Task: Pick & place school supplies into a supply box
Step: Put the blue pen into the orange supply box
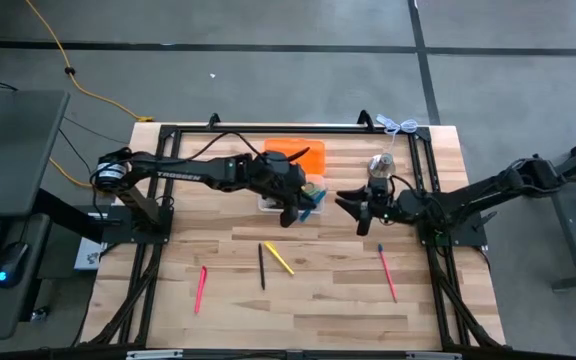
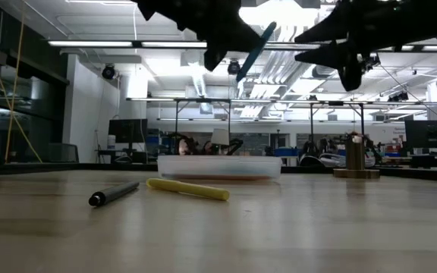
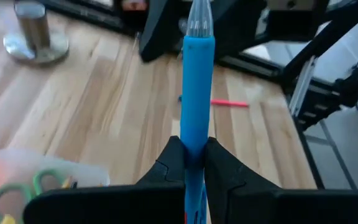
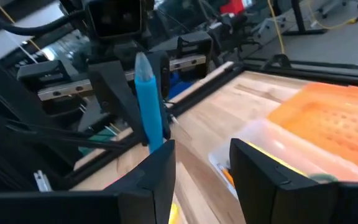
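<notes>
Workshop setting: grey concrete floor point(image 1: 268, 90) crossed by dark seams and a yellow cable point(image 1: 63, 62), long ceiling strip lights point(image 2: 105, 43), and, seemingly, distant cluttered workbenches point(image 2: 226, 144).

- "TROSSEN" in white letters runs along the left arm point(image 1: 183, 176), seen from above.
- Nothing else can be read in any view.

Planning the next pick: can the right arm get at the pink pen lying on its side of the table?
Probably yes. The right gripper is open and empty, and the pink pen lies alone on bare wood nearby, nothing over it.
</notes>
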